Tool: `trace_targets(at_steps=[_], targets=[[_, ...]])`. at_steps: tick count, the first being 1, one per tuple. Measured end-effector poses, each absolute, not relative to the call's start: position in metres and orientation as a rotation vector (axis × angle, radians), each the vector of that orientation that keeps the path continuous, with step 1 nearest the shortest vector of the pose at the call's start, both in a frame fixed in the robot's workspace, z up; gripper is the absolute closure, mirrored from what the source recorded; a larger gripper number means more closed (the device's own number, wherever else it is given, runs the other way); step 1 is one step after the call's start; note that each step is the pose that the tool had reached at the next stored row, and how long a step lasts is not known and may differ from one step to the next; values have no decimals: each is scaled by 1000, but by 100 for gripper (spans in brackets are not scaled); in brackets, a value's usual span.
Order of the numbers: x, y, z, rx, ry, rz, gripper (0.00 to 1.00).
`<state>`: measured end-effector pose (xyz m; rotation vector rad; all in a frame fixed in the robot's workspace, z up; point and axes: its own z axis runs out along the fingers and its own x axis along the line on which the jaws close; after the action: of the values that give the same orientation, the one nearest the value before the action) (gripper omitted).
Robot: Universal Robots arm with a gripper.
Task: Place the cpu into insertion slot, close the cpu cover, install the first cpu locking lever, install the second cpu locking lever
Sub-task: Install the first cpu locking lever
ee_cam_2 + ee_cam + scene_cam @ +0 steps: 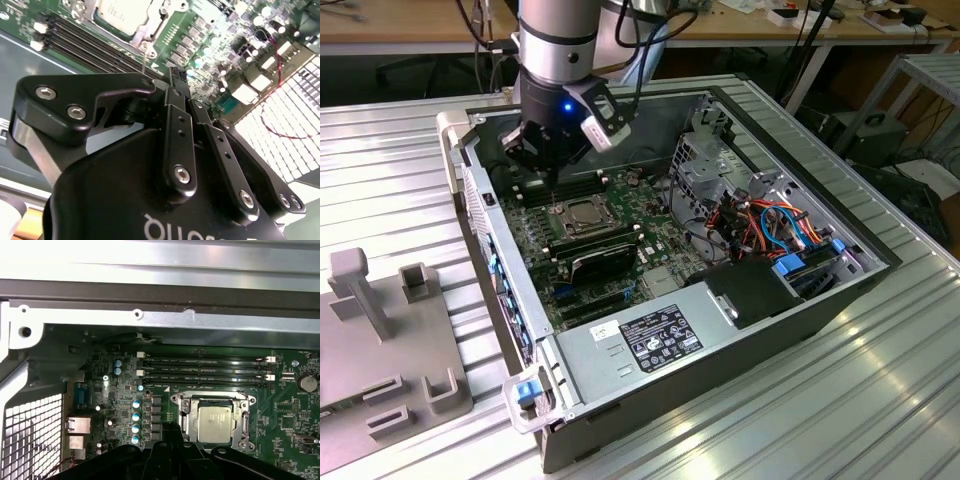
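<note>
One gripper [178, 75], fingers [176, 125] closed together, hangs near the cpu [215, 423], seated within the cpu cover [186, 407].

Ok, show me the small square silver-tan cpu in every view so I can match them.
Exterior view: small square silver-tan cpu, middle of the green board.
First wrist view: cpu framed by the grey cpu cover.
Second wrist view: cpu beyond the gripper.
Shared landmark: the long black memory slots alongside it.

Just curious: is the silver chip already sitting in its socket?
Yes, the cpu lies flat in the socket, framed by the cpu cover.
</note>
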<state>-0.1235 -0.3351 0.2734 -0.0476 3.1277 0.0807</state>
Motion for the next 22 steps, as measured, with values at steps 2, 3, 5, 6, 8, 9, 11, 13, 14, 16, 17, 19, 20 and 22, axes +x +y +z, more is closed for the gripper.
trace_targets(at_steps=[2, 3, 5, 6, 8, 9, 11, 13, 14, 16, 17, 19, 20, 22], targets=[[-127, -335, 273, -48, 3128, 81, 89], [-127, -335, 273, -48, 3128, 81, 89], [-127, -333, 273, -48, 3128, 81, 89], [-126, -332, 273, -49, 3128, 81, 89], [-126, -329, 272, -48, 3128, 81, 89], [-126, -327, 272, -48, 3128, 81, 89], [-126, -324, 271, -48, 3128, 81, 89], [-125, -322, 271, -48, 3128, 81, 89], [-124, -320, 271, -49, 3128, 81, 89], [-121, -319, 270, -48, 3128, 81, 89], [-119, -318, 270, -48, 3128, 81, 89], [-114, -317, 269, -48, 3128, 81, 89], [-111, -316, 269, -48, 3128, 81, 89], [-106, -316, 268, -48, 3128, 81, 89]])
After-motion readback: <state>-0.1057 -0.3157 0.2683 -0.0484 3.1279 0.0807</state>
